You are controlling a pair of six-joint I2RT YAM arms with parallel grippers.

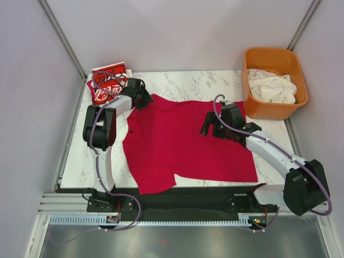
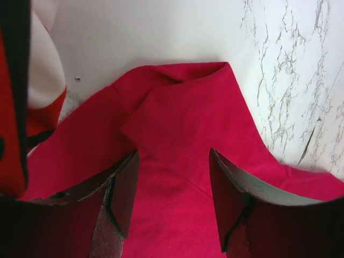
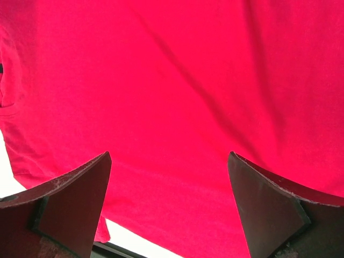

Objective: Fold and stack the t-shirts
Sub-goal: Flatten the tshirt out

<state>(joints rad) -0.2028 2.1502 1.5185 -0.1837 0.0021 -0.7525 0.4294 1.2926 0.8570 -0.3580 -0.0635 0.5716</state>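
Crimson red cloth t-shirt (image 1: 183,145) is spread mid-frame, not yet folded; left claw (image 2: 173,153) and right claw (image 3: 169,153) are held released over it. Upper-left sleeve (image 2: 177,91) should be pinched next.

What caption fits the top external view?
Left gripper and right gripper, both open, over a crimson t-shirt spread on the marble table; Coca-Cola shirt far left, orange tub far right.
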